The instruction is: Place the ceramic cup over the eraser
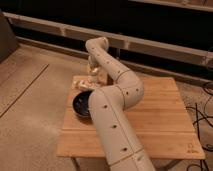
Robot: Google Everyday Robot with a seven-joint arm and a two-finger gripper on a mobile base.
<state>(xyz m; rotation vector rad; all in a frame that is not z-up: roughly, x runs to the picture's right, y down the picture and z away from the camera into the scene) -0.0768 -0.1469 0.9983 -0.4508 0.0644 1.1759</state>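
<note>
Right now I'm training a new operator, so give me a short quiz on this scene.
1. True or false: the dark bowl stands on the table.
2. The gripper hangs over the table's: A far left corner, B near right corner, C middle.
3. Fill in: the table's top is made of ____.
Key: 1 true; 2 A; 3 wood.
</note>
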